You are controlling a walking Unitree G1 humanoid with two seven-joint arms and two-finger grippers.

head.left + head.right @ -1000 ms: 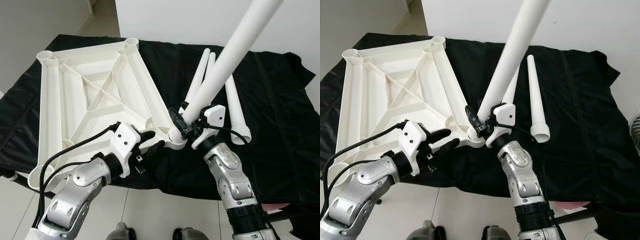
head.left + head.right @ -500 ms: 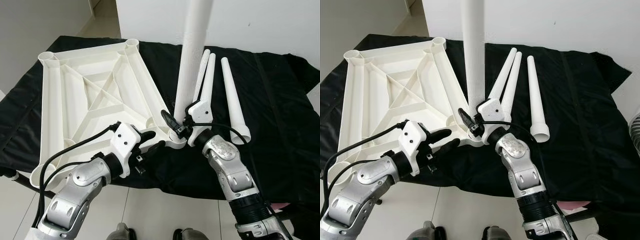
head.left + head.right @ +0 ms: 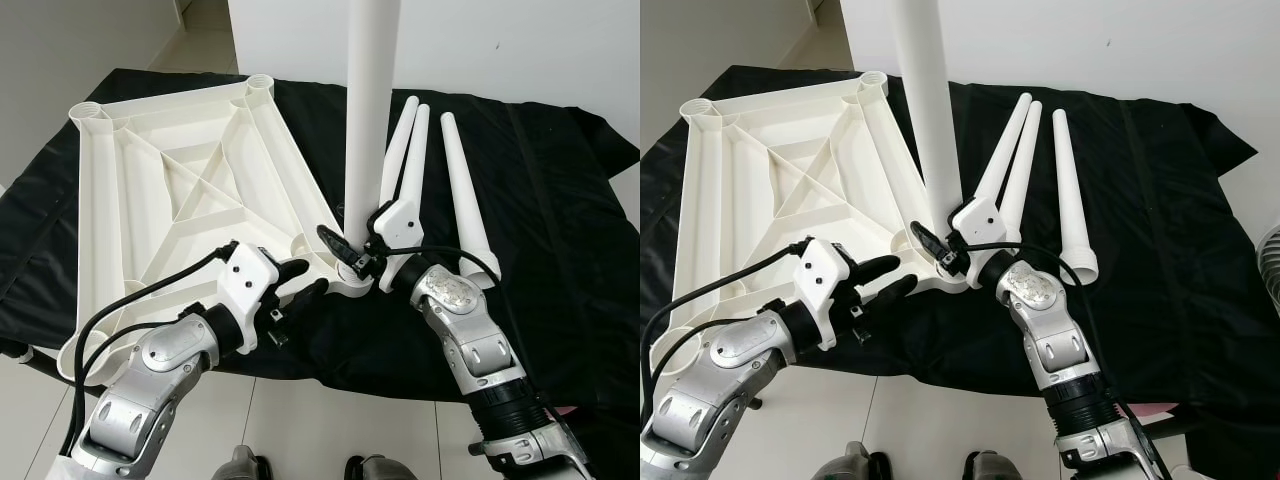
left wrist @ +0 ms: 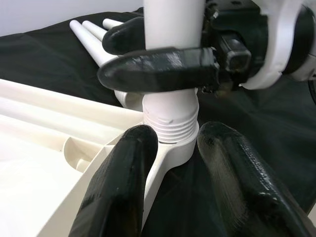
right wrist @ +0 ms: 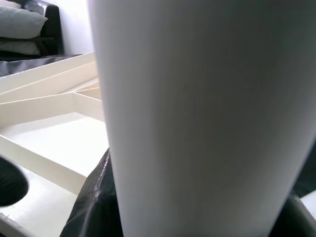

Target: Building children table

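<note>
Black-draped table (image 3: 560,290) with upturned white tabletop (image 3: 170,190) beside three loose white legs (image 3: 462,195).

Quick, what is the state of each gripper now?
Left gripper: open, fingers pointing toward but short of the tabletop's corner socket.
Right gripper: shut on the upright white leg.

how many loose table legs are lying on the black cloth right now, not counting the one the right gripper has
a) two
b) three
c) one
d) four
b: three white legs lie side by side on the black cloth past the right gripper, which holds a fourth leg upright in the corner socket of the upturned tabletop.
</note>
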